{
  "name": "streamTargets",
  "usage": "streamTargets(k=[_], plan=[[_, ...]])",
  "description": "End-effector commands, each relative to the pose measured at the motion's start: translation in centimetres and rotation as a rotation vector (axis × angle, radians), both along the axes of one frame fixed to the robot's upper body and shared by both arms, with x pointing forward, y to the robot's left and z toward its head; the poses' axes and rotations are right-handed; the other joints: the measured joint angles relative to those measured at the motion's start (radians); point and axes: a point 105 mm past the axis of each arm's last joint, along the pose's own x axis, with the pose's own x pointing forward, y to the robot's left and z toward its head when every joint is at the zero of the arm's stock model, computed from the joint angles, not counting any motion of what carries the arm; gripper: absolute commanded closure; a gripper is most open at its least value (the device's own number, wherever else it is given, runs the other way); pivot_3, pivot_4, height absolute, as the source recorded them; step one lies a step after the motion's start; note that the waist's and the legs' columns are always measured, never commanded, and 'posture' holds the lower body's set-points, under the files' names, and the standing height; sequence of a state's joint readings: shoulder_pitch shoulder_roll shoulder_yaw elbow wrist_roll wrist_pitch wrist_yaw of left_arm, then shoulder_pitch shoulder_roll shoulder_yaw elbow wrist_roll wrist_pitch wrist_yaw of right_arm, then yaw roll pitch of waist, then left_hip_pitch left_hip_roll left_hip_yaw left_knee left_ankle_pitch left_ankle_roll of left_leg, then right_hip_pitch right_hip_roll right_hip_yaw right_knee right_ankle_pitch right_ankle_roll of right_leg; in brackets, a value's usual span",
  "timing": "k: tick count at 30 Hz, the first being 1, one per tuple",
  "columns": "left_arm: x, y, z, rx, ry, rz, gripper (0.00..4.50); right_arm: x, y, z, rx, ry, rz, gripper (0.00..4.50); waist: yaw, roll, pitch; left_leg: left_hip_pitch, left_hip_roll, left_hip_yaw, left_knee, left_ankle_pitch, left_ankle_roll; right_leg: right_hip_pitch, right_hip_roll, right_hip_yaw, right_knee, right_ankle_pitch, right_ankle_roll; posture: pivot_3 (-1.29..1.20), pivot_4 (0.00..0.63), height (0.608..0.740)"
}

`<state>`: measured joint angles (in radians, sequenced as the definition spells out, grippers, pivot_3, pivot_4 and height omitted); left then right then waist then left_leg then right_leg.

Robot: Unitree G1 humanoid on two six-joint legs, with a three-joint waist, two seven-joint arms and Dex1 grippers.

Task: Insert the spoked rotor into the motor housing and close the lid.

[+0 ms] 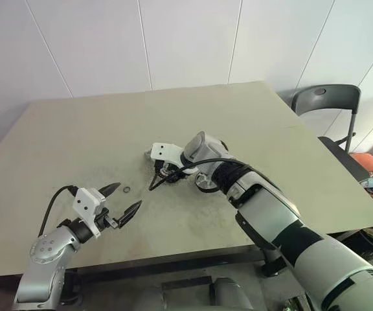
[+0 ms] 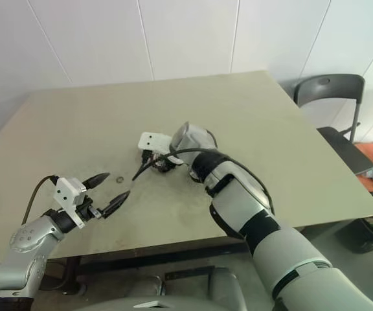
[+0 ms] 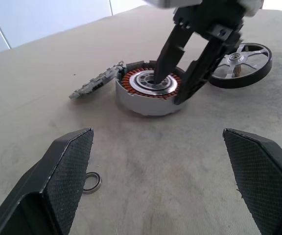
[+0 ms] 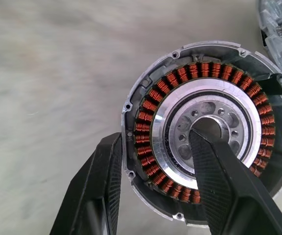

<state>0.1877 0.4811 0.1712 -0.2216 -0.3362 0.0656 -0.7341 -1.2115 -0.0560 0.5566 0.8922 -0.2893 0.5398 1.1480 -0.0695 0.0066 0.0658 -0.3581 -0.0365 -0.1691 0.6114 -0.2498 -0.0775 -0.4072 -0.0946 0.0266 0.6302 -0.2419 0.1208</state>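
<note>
Gripping the motor housing [image 4: 204,134] wall, the right end effector [image 4: 153,181] contrasts with the open left end effector [image 3: 160,181].

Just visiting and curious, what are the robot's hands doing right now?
Left hand open, empty. Right hand pinching motor housing wall: one finger outside, one in centre. Spoked rotor lying beside it, lid leaning on housing. Small ring loose nearby.

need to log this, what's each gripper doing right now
left gripper: open, holding nothing
right gripper: fingers closed across the motor housing wall
</note>
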Motion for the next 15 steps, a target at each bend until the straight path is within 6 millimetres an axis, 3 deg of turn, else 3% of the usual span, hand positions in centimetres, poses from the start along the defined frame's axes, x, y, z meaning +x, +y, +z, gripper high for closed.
streamTargets(k=[1, 9, 15], plan=[[0.0, 0.1, 1.5, 0.013, -0.048, -0.008, 0.00, -1.4, 0.8, 3.0, 0.033, -0.027, 0.119, 2.73, 0.000, 0.000, 0.000, 0.000, 0.000, 0.000, 0.000, 0.000, 0.000, 0.000, 0.000, 0.000, 0.000, 0.000, 0.000, 0.00, 0.000, 0.740], [-0.6, 0.3, 1.6, 0.018, -0.043, -0.009, 0.00, -6.1, -0.7, 2.8, 0.038, 0.083, 0.190, 2.74, 0.000, 0.000, 0.000, 0.000, 0.000, 0.000, 0.001, 0.000, 0.000, 0.000, 0.000, 0.000, 0.000, 0.000, 0.000, 0.00, 0.000, 0.740], [-1.2, 0.1, 1.6, 0.024, -0.035, -0.029, 0.00, -7.9, -0.4, 1.6, 0.043, 0.156, 0.168, 2.74, 0.001, 0.000, 0.000, 0.001, 0.000, 0.000, 0.001, 0.000, 0.000, 0.001, 0.000, 0.000, 0.000, -0.002, -0.002, 0.00, 0.000, 0.740]])
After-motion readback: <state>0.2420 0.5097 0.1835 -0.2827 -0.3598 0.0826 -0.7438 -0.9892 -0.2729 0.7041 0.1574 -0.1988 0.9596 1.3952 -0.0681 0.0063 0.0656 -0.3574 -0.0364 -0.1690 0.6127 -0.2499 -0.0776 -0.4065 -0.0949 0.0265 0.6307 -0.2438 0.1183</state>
